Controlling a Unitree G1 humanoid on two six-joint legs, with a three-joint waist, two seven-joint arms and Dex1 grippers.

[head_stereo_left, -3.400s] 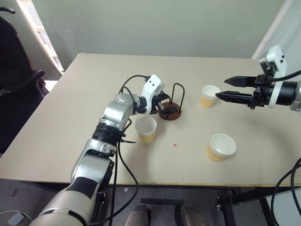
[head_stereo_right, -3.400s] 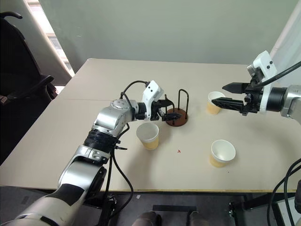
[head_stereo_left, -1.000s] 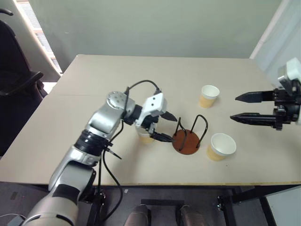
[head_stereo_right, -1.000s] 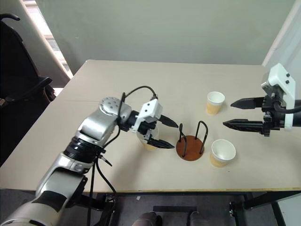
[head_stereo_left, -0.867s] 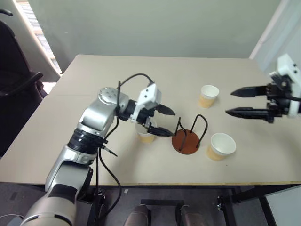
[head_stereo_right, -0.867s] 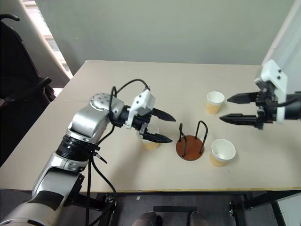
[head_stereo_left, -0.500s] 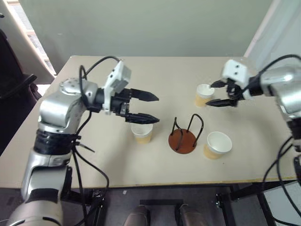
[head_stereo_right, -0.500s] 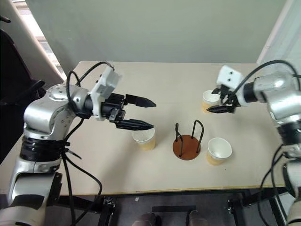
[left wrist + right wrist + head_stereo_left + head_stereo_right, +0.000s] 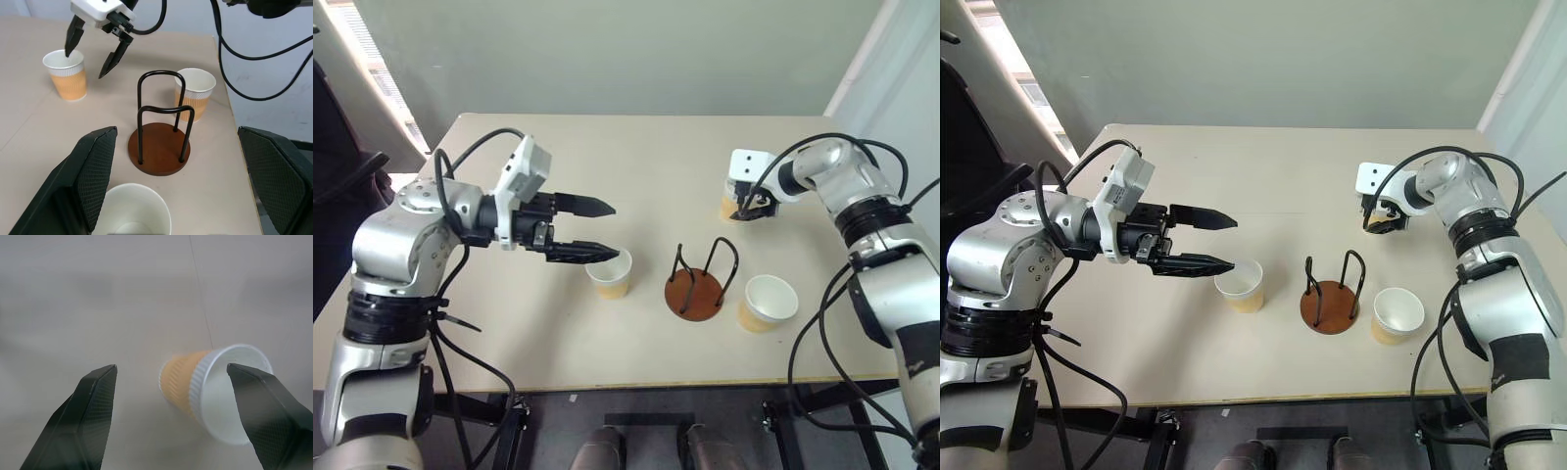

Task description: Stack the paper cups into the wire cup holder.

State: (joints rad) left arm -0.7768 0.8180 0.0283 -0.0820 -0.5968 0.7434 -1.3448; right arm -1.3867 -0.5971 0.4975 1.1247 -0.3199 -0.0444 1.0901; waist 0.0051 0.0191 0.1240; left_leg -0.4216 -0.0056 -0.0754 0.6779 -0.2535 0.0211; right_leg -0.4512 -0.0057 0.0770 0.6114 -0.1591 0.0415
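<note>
Now reaching the far paper cup [image 9: 732, 208] with right gripper [image 9: 749, 208] jaws spread, left gripper [image 9: 602, 230] lifted away released; wire cup holder [image 9: 695, 292] standing empty, ready for stacking

Beige table [image 9: 636, 147], pale green wall [image 9: 607, 49]; perhaps a window [image 9: 372, 69], left

Open table [image 9: 636, 176] lies behind wire cup holder [image 9: 696, 284].

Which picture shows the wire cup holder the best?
The left wrist view: the holder sits in the middle, close up, both wire loops and the round brown base plain to see, no cup in it. The two head views show it smaller, from above, between two cups.
</note>
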